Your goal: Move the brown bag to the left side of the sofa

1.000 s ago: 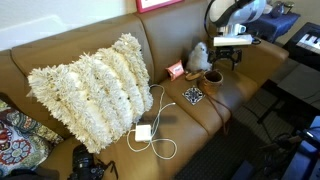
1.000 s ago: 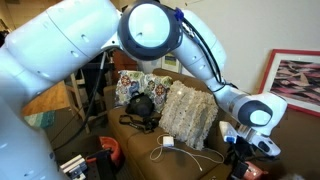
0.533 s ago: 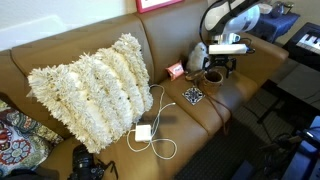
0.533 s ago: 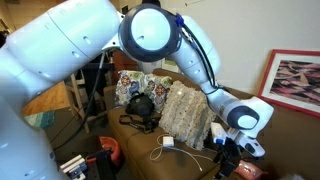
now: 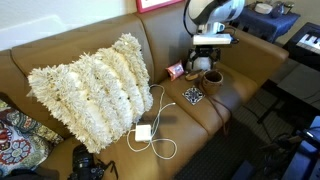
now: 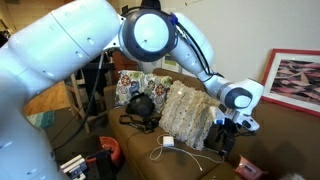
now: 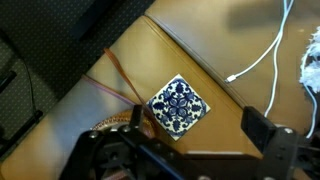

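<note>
The brown bag point(image 5: 213, 78) stands on the caramel leather sofa point(image 5: 100, 45), on the seat near its right end. In the wrist view only its tan rim point(image 7: 106, 126) and thin loop handles show, at the lower left. My gripper point(image 5: 207, 62) hangs just above and behind the bag; it also shows in an exterior view point(image 6: 224, 137). In the wrist view the gripper point(image 7: 198, 123) is open, its fingers spread wide over the seat, one finger beside the handles. Nothing is between the fingers.
A small dark patterned square point(image 5: 193, 95) point(image 7: 178, 104) lies beside the bag. A big shaggy cream pillow point(image 5: 92, 85) point(image 6: 186, 114) fills the middle seat. A white charger and cable point(image 5: 144, 132) lie in front of it. A black camera point(image 5: 86, 162) sits at the sofa's left front.
My arm has swung left along the sofa back, bringing the gripper from right of the bag to just over it. The gripper stays open; the bag has not moved.
</note>
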`<state>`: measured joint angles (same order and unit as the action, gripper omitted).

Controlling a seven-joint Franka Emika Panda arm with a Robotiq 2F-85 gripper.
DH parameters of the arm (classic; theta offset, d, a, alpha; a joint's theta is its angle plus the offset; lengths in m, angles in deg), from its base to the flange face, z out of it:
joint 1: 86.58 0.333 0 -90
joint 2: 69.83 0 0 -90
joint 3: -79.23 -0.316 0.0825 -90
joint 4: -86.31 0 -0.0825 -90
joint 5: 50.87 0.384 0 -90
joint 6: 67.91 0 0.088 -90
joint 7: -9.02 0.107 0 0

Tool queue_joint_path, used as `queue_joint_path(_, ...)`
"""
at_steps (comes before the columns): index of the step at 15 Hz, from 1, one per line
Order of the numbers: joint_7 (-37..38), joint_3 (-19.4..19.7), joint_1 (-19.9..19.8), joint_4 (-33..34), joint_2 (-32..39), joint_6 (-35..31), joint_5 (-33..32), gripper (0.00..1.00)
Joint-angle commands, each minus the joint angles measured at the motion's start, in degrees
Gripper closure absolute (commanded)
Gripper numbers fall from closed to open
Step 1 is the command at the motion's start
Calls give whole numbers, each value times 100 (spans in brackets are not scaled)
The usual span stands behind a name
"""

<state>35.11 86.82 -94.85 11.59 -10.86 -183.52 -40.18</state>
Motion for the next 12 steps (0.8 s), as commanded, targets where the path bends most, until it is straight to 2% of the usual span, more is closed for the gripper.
queue_joint_path(1,90,20,9,1043,251,470,-25,0)
queue_joint_path(5,196,164,-50,1684,386,679,-191,0)
queue_joint_path(12,318,580,-596,1833,599,661,-386,0)
